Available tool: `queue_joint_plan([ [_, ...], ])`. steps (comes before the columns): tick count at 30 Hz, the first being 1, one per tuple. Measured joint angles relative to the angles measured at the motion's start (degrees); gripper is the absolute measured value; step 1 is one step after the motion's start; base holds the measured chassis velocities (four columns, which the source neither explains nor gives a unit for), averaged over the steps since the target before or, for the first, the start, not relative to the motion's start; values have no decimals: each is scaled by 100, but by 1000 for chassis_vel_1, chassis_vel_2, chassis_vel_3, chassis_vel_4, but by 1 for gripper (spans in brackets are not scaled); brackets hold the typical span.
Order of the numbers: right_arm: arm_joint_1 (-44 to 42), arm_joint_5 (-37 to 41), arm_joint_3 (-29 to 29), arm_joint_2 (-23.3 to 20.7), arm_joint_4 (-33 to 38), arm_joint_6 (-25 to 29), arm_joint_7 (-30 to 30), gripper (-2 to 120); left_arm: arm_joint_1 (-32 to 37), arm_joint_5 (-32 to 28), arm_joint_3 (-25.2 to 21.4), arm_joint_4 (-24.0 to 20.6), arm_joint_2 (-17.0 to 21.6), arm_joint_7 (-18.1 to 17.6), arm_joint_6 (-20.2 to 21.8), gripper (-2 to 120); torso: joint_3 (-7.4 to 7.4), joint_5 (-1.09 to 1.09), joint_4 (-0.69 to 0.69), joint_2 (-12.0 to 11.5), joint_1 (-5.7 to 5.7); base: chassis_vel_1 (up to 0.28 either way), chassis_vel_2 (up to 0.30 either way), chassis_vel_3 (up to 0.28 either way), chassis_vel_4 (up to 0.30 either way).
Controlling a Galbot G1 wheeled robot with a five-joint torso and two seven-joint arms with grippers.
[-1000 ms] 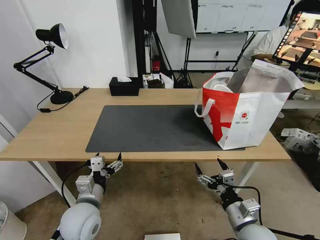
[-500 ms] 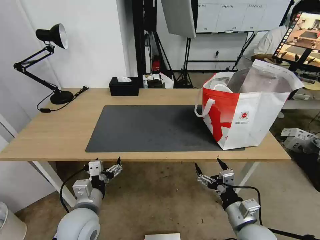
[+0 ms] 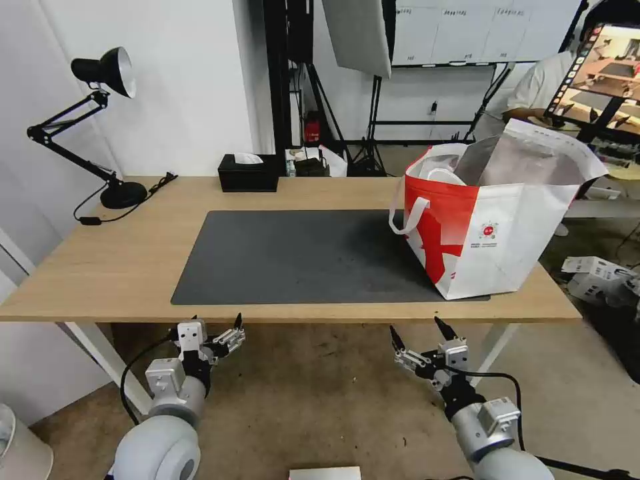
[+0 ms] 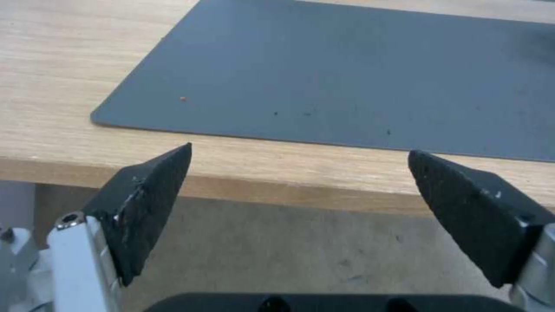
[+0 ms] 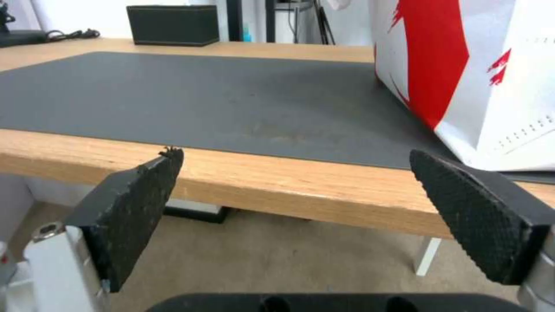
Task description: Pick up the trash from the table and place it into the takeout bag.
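1. Left claw (image 3: 215,328) hangs below the near tabletop edge, left of centre; jaws spread wide, nothing held.
2. Right claw (image 3: 419,334) sits below the near edge too, toward the right; jaws wide apart, empty.
3. Tabletop (image 3: 127,260): the dark mat (image 3: 300,257) carries only a few tiny specks near its front. No bowl, tray, knotted bag or tissue lies out on it.
4. Takeout bag (image 3: 493,233) stands upright on the right end, its base partly on the mat, mouth open, foil lining showing. A white rounded rim (image 3: 445,175) pokes up inside at its near-left corner; probably the trash, contents hidden.
5. Handling judgement: the bag is soft-sided and light and will slump or slide if pushed. Take it by the white strap handle (image 3: 408,217) or pinch the top rim, not the wall.
6. Far edge: black tissue box (image 3: 248,173), not trash. Desk lamp (image 3: 100,120) at far left.
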Motion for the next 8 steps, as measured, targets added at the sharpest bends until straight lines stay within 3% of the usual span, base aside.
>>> queue_joint_plan([
  [8, 0, 0, 0, 0, 0, 0, 0, 100, -3, 0, 1, 2, 1, 1, 0, 100, 0, 0, 0, 0, 0, 0, 0, 0, 0],
])
